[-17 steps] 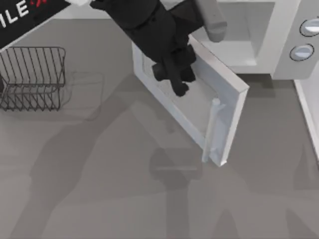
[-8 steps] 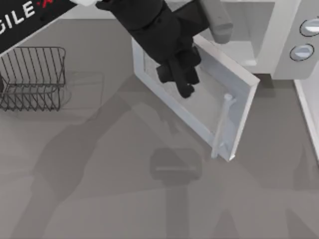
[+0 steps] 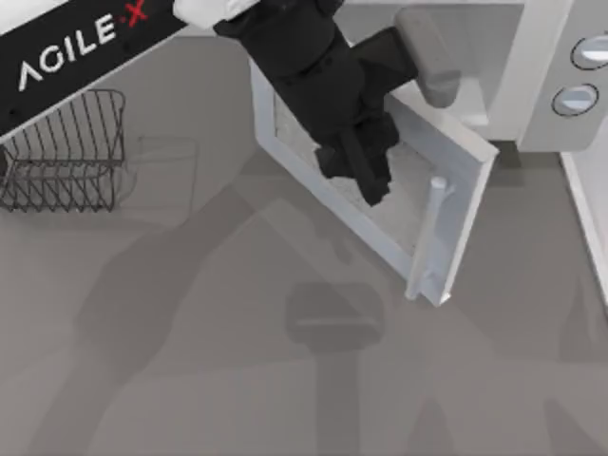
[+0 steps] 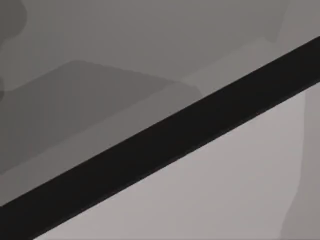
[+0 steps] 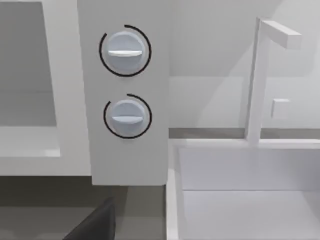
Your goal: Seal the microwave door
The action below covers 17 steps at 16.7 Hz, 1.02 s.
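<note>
Left pincer (image 3: 366,171) sat flat against the outer face of the door (image 3: 380,204), over its speckled window, partway between hinge and handle (image 3: 425,233). Couldn't tell whether its fingers were spread or pressed together; they read as one dark mass from above. It wasn't pinching anything that I could see, just pushing.

Door stood ajar, swung out from the microwave (image 3: 532,85) at a wide angle, with the hinge edge behind the pincer, toward the arm, and the handle edge out beyond the fingertips. The cavity opening lay on the door's far side from the pincer.

Judgement on doing this step well:
- Push contact looked closer to the hinge than ideal. Sliding out toward the handle would give more leverage and less force.
- Push should follow the door's arc, not a straight line, or the fingers would skid across the panel.
- Keep the wrist clear of the cavity edge as the gap narrows.
- Finish with a firm press near the handle edge so the door seats flush.

Right arm was parked off by the knobs (image 5: 125,52) side of the microwave, idle.

Wire rack (image 3: 62,147) on the tabletop (image 3: 190,361) sat well away from the pincer, out of the sweep.
</note>
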Tool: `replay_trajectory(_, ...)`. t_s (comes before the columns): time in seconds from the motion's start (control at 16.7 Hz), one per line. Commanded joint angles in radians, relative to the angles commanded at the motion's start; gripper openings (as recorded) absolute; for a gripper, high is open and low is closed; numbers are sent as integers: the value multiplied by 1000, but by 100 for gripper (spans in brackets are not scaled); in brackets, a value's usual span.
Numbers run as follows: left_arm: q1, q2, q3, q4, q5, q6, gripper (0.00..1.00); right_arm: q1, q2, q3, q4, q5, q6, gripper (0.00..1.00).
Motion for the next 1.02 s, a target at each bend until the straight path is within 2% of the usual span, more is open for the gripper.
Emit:
replay_trajectory(0.48,2,-18,43,28,-12,1,0,0,0,0,0,0,0,100)
replay_trajectory(0.84,-68,-68,68,-66,20,29,0,0,0,0,0,0,0,100)
replay_trajectory(1.02,-72,-40,72,-58,16,13,0,0,0,0,0,0,0,100)
